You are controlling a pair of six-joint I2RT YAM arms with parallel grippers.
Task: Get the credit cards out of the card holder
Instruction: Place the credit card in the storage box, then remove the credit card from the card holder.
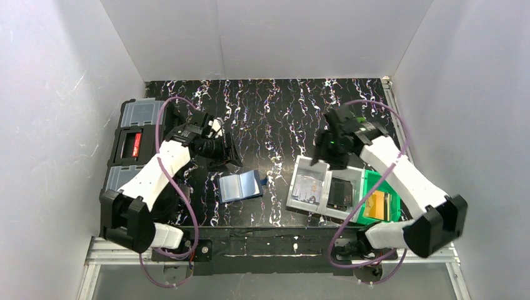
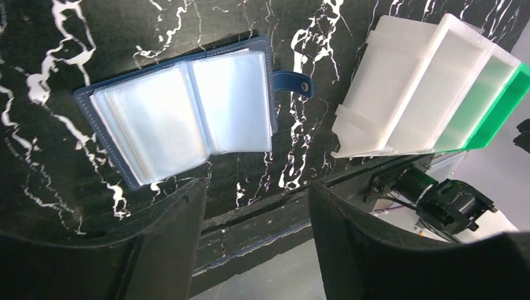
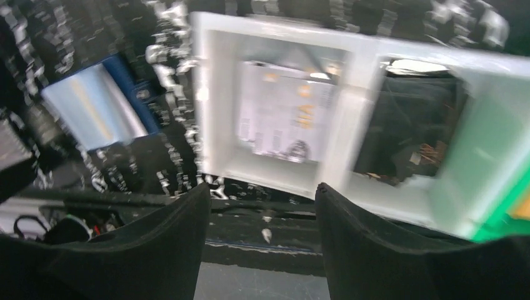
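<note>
The navy card holder (image 1: 240,185) lies open on the black marbled table, clear sleeves up (image 2: 181,115), snap tab (image 2: 300,84) pointing at the bins. No card shows in the facing sleeves. A pale printed credit card (image 3: 284,112) lies in the white bin (image 1: 299,167). A gold-tan card (image 1: 377,205) lies in the green bin. My left gripper (image 2: 256,194) hangs open above and behind the holder (image 1: 226,150), nothing between its fingers. My right gripper (image 3: 262,194) is open and empty above the white bin (image 1: 328,149). The right wrist view is blurred.
A row of three bins sits right of the holder: white (image 2: 387,81), a second white one holding a black wallet-like item (image 1: 340,192), and green (image 1: 392,215). A dark toolbox with clear lids (image 1: 134,144) stands along the left wall. White walls close in on three sides.
</note>
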